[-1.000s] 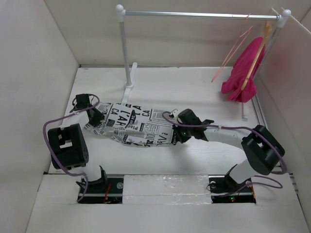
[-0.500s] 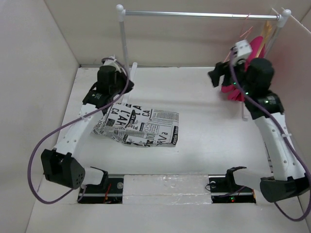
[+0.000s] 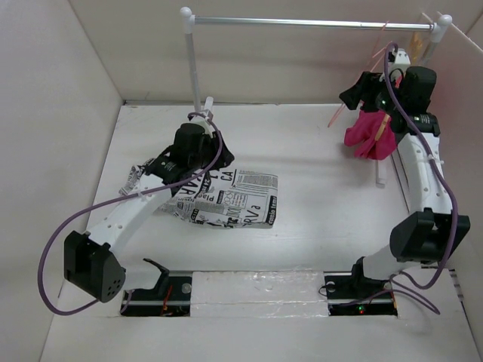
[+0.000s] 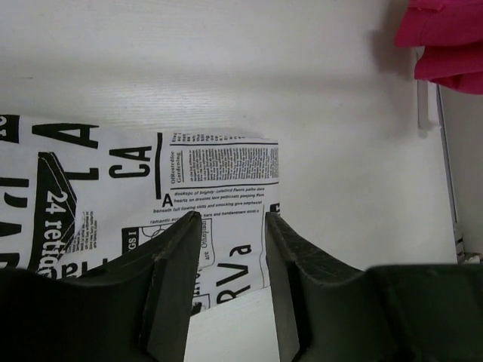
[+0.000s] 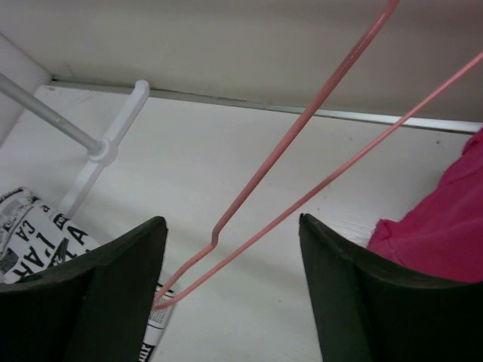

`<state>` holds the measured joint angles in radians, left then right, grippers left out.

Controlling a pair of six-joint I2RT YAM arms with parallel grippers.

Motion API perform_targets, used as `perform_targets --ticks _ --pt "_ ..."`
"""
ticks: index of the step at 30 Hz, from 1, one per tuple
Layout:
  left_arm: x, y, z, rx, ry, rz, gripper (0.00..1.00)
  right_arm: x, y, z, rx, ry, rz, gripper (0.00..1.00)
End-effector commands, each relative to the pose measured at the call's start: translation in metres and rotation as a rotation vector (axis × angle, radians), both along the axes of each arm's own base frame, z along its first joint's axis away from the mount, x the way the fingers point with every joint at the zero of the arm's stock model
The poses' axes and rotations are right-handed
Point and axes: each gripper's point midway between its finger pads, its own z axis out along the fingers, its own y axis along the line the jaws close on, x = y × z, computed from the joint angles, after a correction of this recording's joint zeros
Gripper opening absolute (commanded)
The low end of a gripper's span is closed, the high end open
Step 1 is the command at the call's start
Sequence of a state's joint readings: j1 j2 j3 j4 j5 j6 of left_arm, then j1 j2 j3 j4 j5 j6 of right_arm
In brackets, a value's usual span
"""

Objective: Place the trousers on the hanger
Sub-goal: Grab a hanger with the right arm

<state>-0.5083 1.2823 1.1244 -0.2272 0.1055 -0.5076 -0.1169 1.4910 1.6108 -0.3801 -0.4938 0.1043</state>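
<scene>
Left gripper (image 4: 232, 222): fingers spread, holding nothing, poised over the folded trousers (image 4: 204, 173) lying flat on the table (image 4: 226, 68). Right gripper (image 5: 234, 234): fingers spread, framing the hanger (image 5: 306, 113), which hangs from the rail (image 3: 302, 23), ungripped. Half a second ago the left arm stood by the rail post. It has since moved to the trousers, but hovers high above them.

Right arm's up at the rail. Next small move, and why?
Probably close the right gripper on the hanger: its wire appears to run between the open jaws, and the trousers lie folded on the table, not yet hung.
</scene>
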Motion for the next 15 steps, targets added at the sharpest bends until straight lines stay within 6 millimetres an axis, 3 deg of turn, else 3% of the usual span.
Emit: perform_targets --ticks 1,3,4,5,7,9,15 --pt "-0.006 0.005 0.02 -0.027 -0.061 -0.002 0.35 0.003 0.02 0.053 0.077 -0.17 0.109 0.73" --pt "-0.008 0.007 0.016 -0.022 -0.055 0.001 0.34 0.007 0.021 0.042 0.115 -0.14 0.105 0.71" --pt "-0.009 0.007 0.015 -0.02 -0.051 -0.001 0.33 0.009 0.021 0.051 0.124 -0.191 0.109 0.69" --pt "-0.01 0.008 0.012 -0.019 -0.043 0.001 0.32 0.01 0.023 0.041 0.154 -0.171 0.108 0.66" --pt "-0.011 0.008 0.011 -0.02 -0.04 0.002 0.29 0.012 0.023 0.043 0.164 -0.195 0.111 0.55" --pt "-0.012 0.008 0.01 -0.021 -0.032 0.003 0.28 0.015 0.022 0.033 0.175 -0.17 0.102 0.53" --pt "-0.011 0.006 0.021 -0.039 -0.046 0.0 0.27 0.022 0.025 0.032 0.21 -0.21 0.12 0.44"
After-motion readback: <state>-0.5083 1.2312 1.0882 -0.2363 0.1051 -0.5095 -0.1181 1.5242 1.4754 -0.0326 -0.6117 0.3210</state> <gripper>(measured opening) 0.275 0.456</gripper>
